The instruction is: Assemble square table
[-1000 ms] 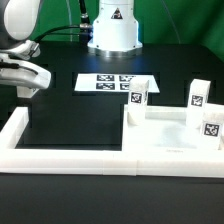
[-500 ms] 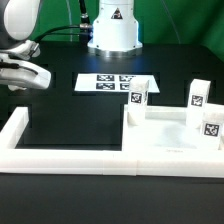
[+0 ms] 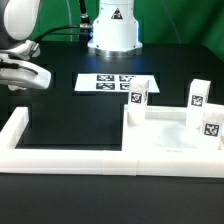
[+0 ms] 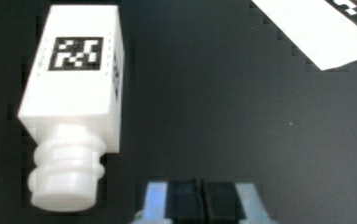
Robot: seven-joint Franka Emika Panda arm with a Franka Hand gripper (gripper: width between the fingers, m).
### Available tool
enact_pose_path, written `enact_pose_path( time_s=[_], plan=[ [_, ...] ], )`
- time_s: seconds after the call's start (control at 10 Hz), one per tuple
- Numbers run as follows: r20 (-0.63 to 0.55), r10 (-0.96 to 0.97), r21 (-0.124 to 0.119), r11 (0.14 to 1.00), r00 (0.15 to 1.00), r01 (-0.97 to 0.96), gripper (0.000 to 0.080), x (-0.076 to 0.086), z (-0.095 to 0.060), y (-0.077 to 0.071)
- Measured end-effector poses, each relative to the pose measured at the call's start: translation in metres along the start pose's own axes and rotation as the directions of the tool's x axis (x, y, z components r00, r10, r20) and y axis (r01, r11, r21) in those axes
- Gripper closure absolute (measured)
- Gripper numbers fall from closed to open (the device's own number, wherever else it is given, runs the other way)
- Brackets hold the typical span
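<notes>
In the wrist view a white blocky leg (image 4: 77, 75) lies flat on the black table, its tag facing up and its rounded screw end (image 4: 65, 172) pointing toward the camera. My gripper (image 4: 196, 200) is shut beside that screw end, a short gap away, its dark pads pressed together with nothing between them. In the exterior view the gripper hand (image 3: 25, 75) hangs at the far left, and that leg is hidden there. The white tabletop (image 3: 170, 142) lies at the exterior view's right. Three tagged legs stand upright at it (image 3: 138, 97) (image 3: 197, 95) (image 3: 210, 125).
The marker board (image 3: 112, 83) lies flat in the middle back; its corner (image 4: 326, 30) shows in the wrist view. A long low white border wall (image 3: 60, 155) runs along the front and up the left side. The robot base (image 3: 112, 25) stands at the back.
</notes>
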State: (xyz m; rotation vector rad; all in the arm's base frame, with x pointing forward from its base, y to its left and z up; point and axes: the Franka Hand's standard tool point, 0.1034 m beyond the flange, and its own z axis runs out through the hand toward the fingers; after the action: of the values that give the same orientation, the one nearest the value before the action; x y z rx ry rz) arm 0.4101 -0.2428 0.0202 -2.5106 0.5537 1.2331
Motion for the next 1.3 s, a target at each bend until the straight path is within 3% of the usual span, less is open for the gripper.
enact_pose_path(
  time_s=[0.3, 0.5, 0.6, 0.7, 0.8, 0.9, 1.3],
  plan=[
    [0.000, 0.000, 0.000, 1.000, 1.000, 0.000, 0.0798, 0.000, 0.000, 0.000],
    [0.000, -0.003, -0.001, 1.000, 1.000, 0.003, 0.0524, 0.000, 0.000, 0.001],
    [0.003, -0.030, -0.015, 0.999, 1.000, 0.030, 0.0385, -0.004, -0.004, 0.006],
    [0.001, -0.046, -0.012, 0.999, 0.999, 0.046, 0.0251, -0.009, -0.008, 0.012],
    [0.007, -0.070, -0.009, 0.998, 0.998, 0.070, 0.0251, -0.016, -0.012, 0.018],
    [0.008, -0.063, -0.002, 0.998, 0.998, 0.063, 0.0168, -0.021, -0.011, 0.024],
    [0.012, -0.057, 0.001, 0.998, 0.998, 0.057, 0.0150, -0.020, -0.007, 0.025]
  ],
)
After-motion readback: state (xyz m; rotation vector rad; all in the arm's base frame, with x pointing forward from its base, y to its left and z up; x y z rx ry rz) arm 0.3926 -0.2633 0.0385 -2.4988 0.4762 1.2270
